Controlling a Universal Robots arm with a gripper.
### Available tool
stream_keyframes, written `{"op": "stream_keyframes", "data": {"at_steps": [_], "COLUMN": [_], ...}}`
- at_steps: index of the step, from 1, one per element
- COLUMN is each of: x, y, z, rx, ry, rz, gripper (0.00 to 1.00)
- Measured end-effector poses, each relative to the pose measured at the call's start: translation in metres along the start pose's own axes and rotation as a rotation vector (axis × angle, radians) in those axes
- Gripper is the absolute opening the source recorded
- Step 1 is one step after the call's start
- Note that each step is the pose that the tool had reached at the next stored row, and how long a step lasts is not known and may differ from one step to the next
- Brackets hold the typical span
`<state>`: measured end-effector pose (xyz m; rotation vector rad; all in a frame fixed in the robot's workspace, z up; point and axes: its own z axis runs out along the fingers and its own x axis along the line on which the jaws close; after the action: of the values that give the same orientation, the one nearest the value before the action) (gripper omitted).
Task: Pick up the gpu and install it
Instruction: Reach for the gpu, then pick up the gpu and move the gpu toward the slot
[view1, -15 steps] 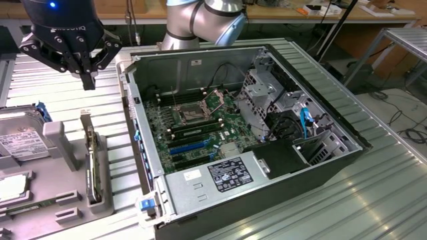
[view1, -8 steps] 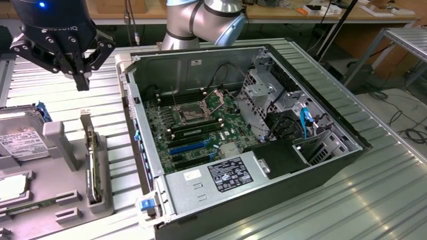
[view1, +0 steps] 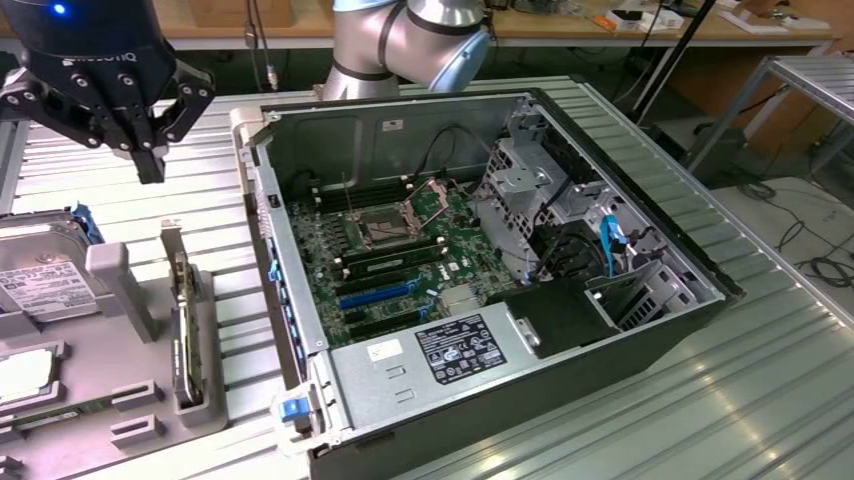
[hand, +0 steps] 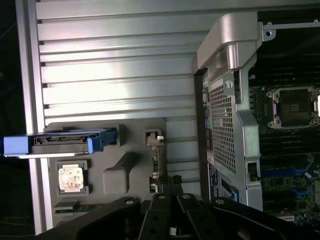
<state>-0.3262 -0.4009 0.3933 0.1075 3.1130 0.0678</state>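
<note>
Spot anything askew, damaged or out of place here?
Nothing stands out. The gpu stands upright on edge in its slot of the gray holder, the computer case lies open on its side, and the shut gripper hangs empty near the holder.

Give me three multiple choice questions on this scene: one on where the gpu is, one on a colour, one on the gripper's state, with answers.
1. Where is the gpu? A in the grey holder beside the case; B plugged into a slot; C held in the air.
2. The motherboard is: A red; B green; C white.
3. The gripper has its jaws: A wide open; B shut, empty; C shut on the gpu.
Answers: 1 A, it stands on edge in the holder. 2 B, the green board shows inside the open case. 3 B, they meet with nothing between.
</note>
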Motion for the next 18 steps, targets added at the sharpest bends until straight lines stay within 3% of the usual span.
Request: {"op": "stream_keyframes", "data": {"at_steps": [9,18], "x": [0.013,0.014], "y": [-0.0008,-0.0009], "z": [-0.0004,-0.0004], "rx": [0.0,0.0], "ry": [0.0001,0.0], "rz": [0.0,0.0], "gripper": [0.11,0.11]}}
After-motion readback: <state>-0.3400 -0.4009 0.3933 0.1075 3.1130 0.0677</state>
